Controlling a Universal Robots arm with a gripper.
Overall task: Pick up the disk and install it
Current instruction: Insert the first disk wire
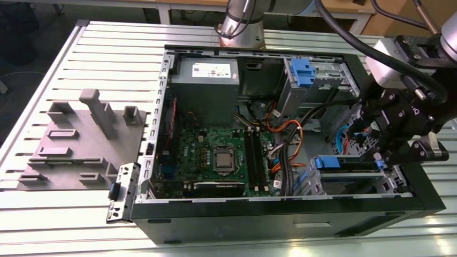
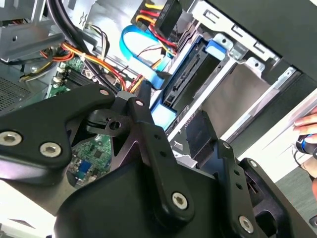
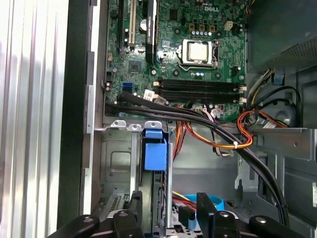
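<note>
Case [image 1: 286,217] open: motherboard [image 1: 214,155], power supply [image 1: 207,72], cables inside. Disk [image 1: 341,163] in drive bay [image 1: 357,183], exterior view's right. Gripper [image 3: 168,215] over it, fingers [image 3: 205,210] apart.

Table [image 1: 85,48] of bare ribbed metal with a dull sheen; computer case [image 1: 286,222] matt black outside, plain grey sheet metal inside; disk [image 3: 154,163] framed in glossy blue plastic; gripper [image 2: 171,101] matt black, its screws [image 2: 179,200] shiny

Exterior view: high, oblique, taking in the whole open computer case [image 1: 286,214] on a slatted table [image 1: 71,235]. Both wrist views look closely past the gripper [image 3: 171,215] into it, sharing motherboard [image 3: 173,69] [image 2: 94,153] and drive bay [image 3: 119,163] [image 2: 233,54].
</note>
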